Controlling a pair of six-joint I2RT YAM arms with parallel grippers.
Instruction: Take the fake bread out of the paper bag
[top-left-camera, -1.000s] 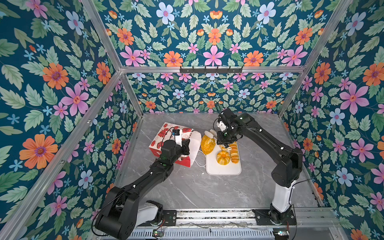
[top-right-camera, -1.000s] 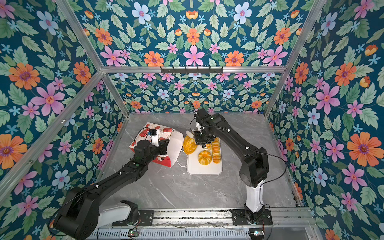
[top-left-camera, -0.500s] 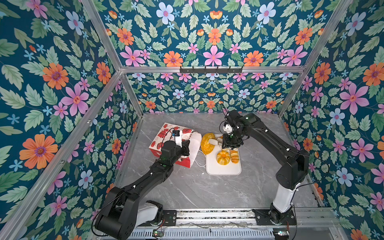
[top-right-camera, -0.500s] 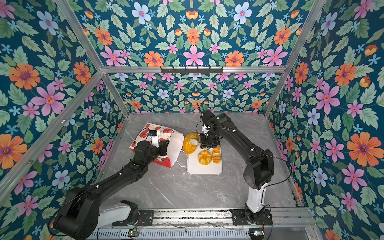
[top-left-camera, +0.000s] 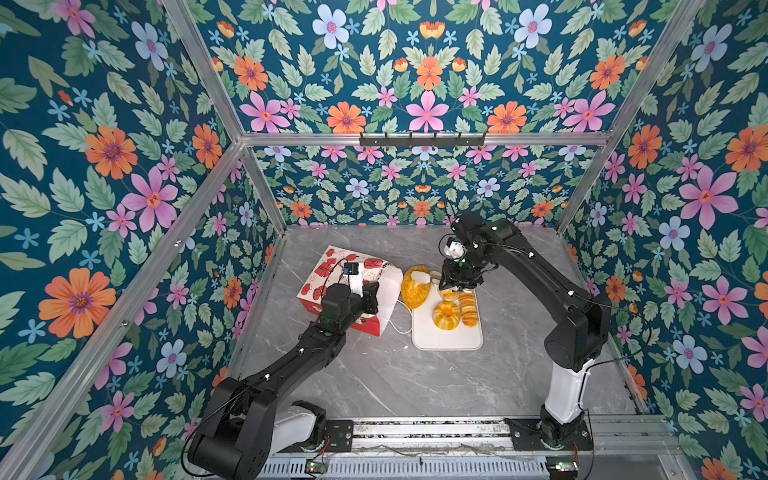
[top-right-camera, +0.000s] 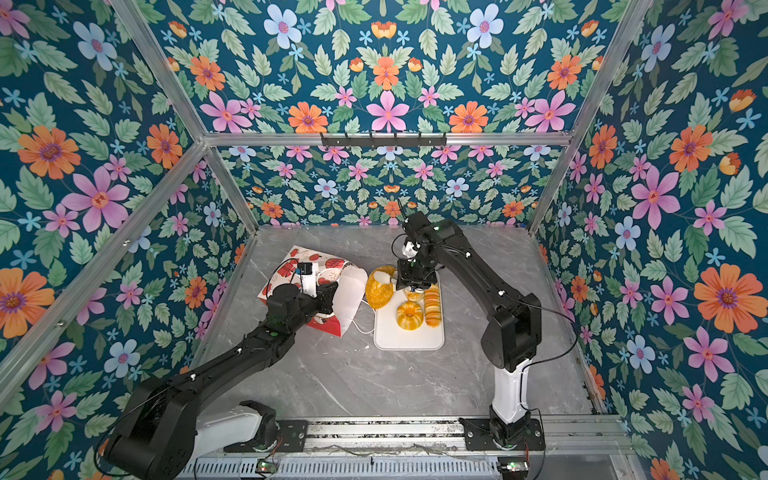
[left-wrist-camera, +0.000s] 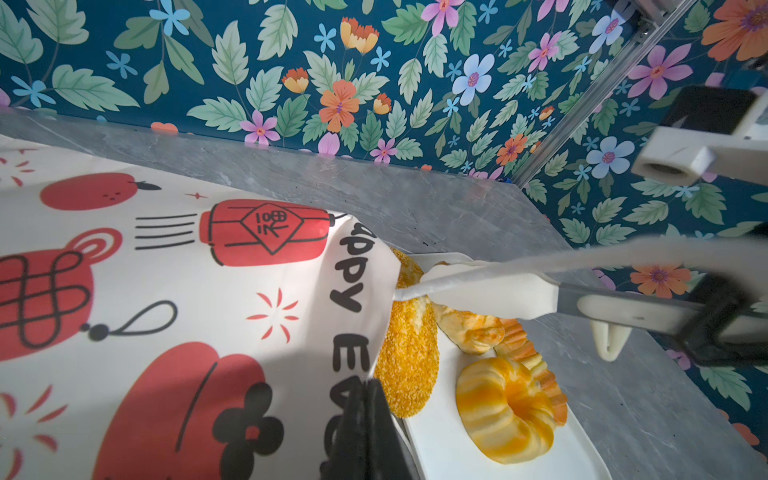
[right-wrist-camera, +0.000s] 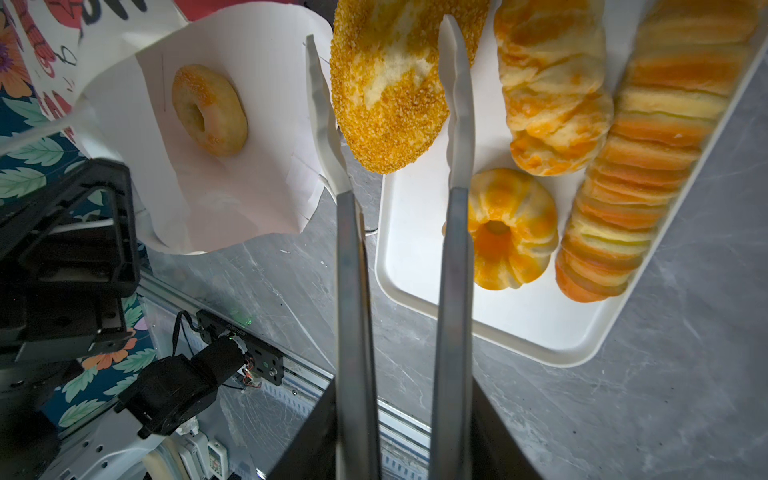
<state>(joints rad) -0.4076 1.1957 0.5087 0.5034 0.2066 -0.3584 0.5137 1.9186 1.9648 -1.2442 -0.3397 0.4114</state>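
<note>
Flowery walls ring the grey worktop (top-left-camera: 415, 382). Right claw (right-wrist-camera: 386, 95), spread, hovers near the big seeded loaf (right-wrist-camera: 386, 83), half on the tray (right-wrist-camera: 519, 316). Left claw (left-wrist-camera: 370, 419) pinches the paper bag (top-left-camera: 332, 270) rim. At ten o'clock, the bagel (right-wrist-camera: 210, 110) lies inside; it looks light and squishy, best grabbed across its ring.

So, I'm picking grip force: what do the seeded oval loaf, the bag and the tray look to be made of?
Seeded oval loaf: probably soft foam, matte, with a gritty seeded crust and a pale bare patch. Paper bag: thin printed paper, plain white inside, creased and buckled at the mouth. Tray: likely smooth white plastic, with a rounded moulded rim and a faint sheen.
</note>
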